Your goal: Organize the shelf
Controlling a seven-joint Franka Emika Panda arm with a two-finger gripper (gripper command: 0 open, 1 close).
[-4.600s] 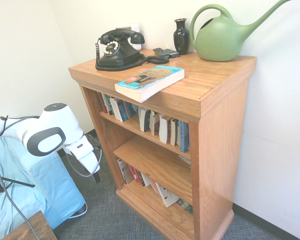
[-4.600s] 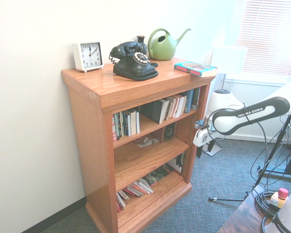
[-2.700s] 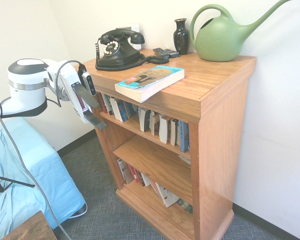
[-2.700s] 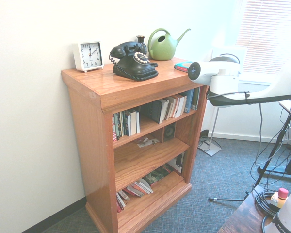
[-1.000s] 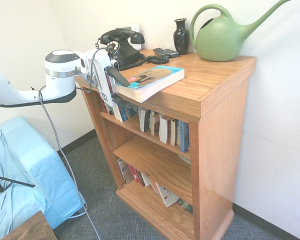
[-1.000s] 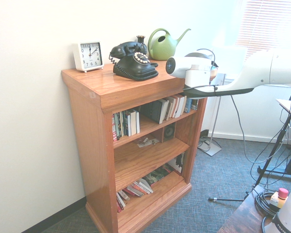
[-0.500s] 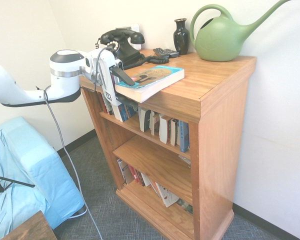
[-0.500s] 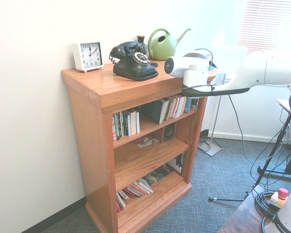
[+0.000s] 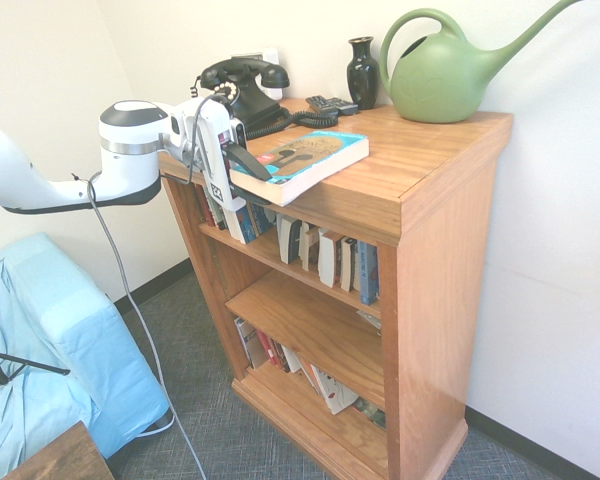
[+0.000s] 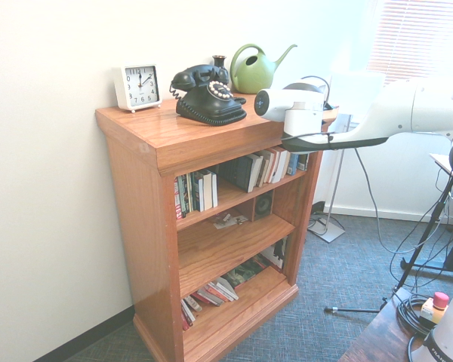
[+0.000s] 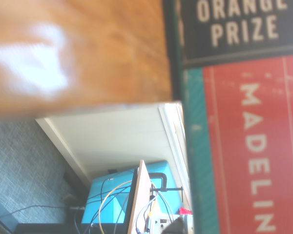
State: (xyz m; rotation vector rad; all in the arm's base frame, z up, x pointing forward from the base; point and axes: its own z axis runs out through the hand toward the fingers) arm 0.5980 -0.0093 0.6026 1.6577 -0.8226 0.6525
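And the gripper (image 9: 261,186) is clamped on the paperback (image 9: 310,167), at eleven o'clock atop the bookcase (image 9: 440,280) in the first exterior view! Shelving it remains; lower-tier books (image 9: 327,388) lean, seemingly needing straightening.

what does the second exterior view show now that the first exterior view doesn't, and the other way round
Only the second exterior view: a white clock on the bookcase top, a window blind and a small red-capped bottle.

Only the first: the remote near the vase, and the paperback's cover, with one of the jaws over its edge.

Both: the bookcase with its rows of books, the black telephone, the dark vase, the green watering can and the white arm.
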